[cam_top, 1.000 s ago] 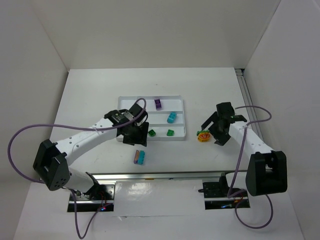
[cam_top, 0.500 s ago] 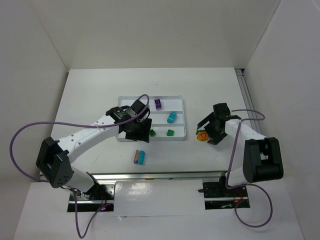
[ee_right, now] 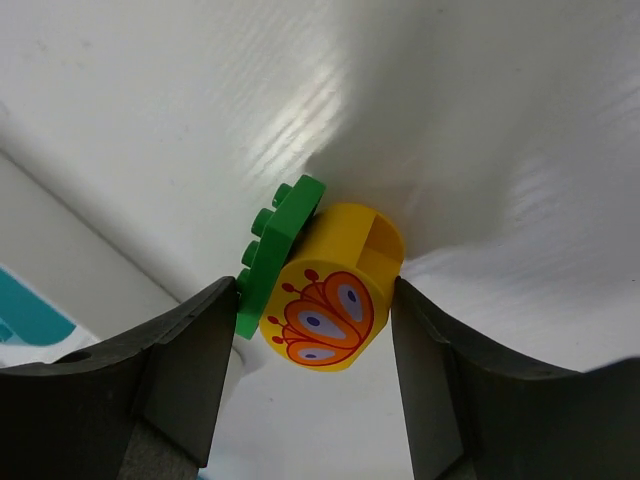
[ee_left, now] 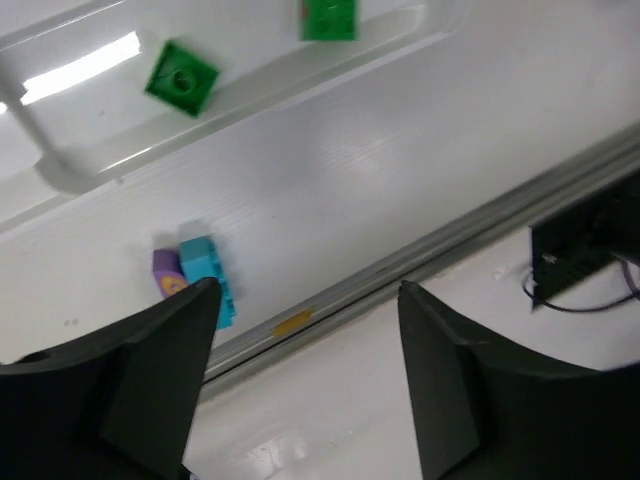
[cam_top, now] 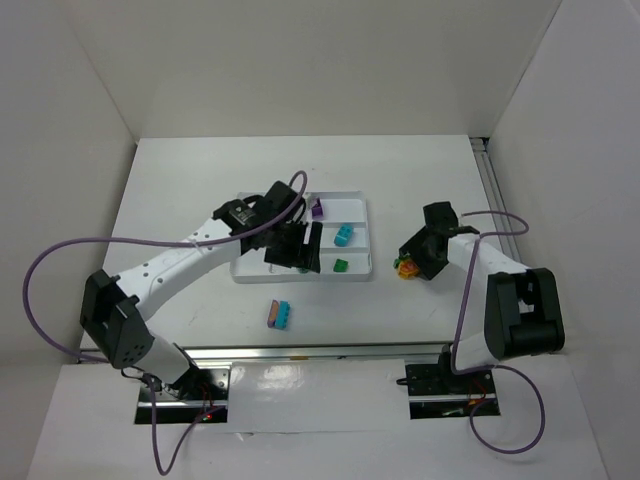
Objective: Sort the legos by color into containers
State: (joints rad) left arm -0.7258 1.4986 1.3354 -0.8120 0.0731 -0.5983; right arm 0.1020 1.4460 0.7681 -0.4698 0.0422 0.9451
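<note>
- The right pincer (ee_right: 305, 330) has closed on the yellow-and-green stack (ee_right: 335, 285); the left pincer (ee_left: 300, 340) gapes empty.
- Light, slick plastic is expected: flat sides should be pinched.

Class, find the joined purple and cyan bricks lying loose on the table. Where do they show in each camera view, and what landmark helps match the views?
Top external: the purple-and-cyan pair lies lower centre on the table, just in front of the tray.
Left wrist: lower left, on the table below the tray.
Right wrist: not in it.
Landmark: the tray's near wall, seen in the top and left wrist views.
</note>
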